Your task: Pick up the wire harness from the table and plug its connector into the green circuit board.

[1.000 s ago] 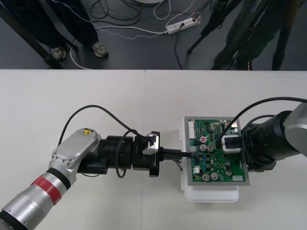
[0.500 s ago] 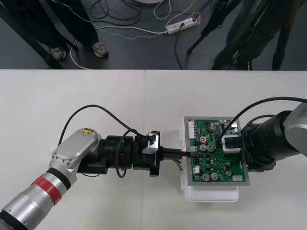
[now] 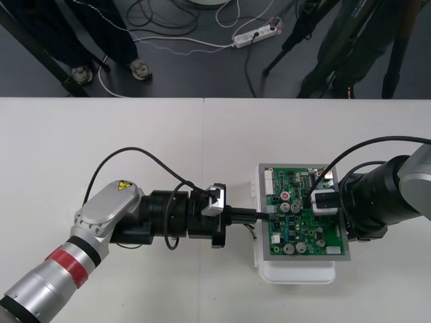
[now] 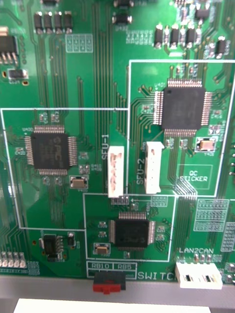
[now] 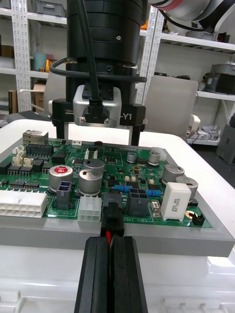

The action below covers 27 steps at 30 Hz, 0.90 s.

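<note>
You had the left gripper, just right of centre in the front view, clamped on the harness plug, with the red wire between its fingers. The plug met the left edge of the green circuit board, level for insertion. Whether it was seated could not be told. The right gripper, fingers spread, stood at the board's right side, probably bracing it.

The green circuit board close up: three black chips, with two white sockets side by side between them.
</note>
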{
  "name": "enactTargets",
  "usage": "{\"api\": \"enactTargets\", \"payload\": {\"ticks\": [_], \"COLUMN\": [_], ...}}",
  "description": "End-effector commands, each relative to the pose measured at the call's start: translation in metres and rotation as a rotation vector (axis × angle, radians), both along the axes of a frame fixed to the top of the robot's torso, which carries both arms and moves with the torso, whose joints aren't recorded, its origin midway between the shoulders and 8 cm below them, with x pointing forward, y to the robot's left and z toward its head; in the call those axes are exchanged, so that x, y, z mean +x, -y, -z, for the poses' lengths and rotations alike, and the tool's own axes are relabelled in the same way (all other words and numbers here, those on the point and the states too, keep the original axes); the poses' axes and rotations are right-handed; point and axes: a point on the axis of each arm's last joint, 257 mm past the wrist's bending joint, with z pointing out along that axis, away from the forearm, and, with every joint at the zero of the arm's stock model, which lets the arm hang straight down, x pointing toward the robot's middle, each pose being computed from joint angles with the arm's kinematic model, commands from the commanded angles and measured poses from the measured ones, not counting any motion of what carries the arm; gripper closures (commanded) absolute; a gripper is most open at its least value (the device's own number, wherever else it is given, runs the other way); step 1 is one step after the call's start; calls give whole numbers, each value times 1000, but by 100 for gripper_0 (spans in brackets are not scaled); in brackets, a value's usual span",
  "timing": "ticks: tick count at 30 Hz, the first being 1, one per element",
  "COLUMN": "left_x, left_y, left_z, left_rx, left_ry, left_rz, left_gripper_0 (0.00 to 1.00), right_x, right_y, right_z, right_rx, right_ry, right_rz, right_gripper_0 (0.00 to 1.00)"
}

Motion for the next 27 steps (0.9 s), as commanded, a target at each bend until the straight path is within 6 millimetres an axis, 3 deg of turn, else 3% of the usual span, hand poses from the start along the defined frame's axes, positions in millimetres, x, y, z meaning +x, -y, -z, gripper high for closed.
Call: {"api": "enactTargets", "payload": {"ticks": [1, 17, 27], "left_x": [-9, -14, -11], "left_y": [33, 47, 41], "left_z": [-28, -25, -21], "left_rx": [-55, -49, -36], "left_ry": [-9, 0, 1], "left_rz": [40, 43, 35], "left_gripper_0": [100, 100, 100], "right_x": [6, 5, 4], "right_y": [-20, -20, -21], "right_z": [-9, -8, -8], "right_rx": [31, 30, 31], "right_ry": [18, 12, 9], "right_rz": [-9, -13, -16], "right_gripper_0": [0, 0, 0]}}
